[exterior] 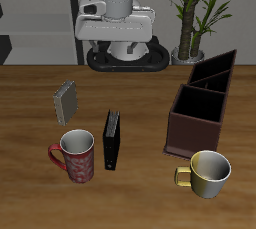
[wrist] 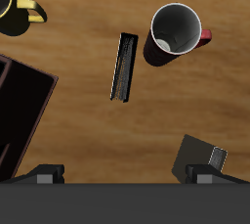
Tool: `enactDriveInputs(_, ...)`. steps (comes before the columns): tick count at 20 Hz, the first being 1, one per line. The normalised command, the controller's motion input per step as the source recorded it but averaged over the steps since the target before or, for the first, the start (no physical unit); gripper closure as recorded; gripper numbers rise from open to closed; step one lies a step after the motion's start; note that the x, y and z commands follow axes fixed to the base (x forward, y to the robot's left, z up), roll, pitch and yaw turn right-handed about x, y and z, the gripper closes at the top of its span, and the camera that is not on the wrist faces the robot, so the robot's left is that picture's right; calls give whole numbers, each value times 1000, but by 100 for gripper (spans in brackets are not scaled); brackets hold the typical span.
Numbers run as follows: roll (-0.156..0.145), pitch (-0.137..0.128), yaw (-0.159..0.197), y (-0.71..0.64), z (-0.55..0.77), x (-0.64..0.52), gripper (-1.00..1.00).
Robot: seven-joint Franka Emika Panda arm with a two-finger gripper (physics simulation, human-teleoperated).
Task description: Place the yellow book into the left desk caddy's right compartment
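Observation:
The yellow book [exterior: 67,101] is a thin grey-tan speckled book that stands upright on the table, behind the red mug; the wrist view catches it too [wrist: 203,157]. The left desk caddy [exterior: 197,119] is the reddish-brown open-top box with dividers, and one dark corner of it [wrist: 21,106] shows in the wrist view. My gripper [wrist: 127,176] hangs high over the table, open and holding nothing, well apart from both the book and the caddy. In the exterior view the white arm [exterior: 117,15] shows with the gripper, at the back.
A black book [exterior: 112,139] stands on edge mid-table, in front of the gripper [wrist: 122,67]. A red patterned mug [exterior: 75,156] sits beside it. A yellow-handled mug [exterior: 206,171] stands in front of the caddy. The caddy's dark rear compartments sit behind its reddish front.

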Motion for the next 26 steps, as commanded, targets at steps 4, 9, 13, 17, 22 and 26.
enactDriveInputs(4, 13, -20, -11, -432, -84, -216, -100)
enactDriveInputs(9, 34, -50, 20, -574, -52, -382, -100)
enactDriveInputs(13, -55, -2, -31, -498, -69, -156, -100)
enactDriveInputs(17, -54, -7, -31, -595, -260, -275, -100)
enactDriveInputs(22, -50, -7, -33, -308, -217, -125, -100)
enactDriveInputs(26, -37, -3, -49, -154, -243, -72, -100)
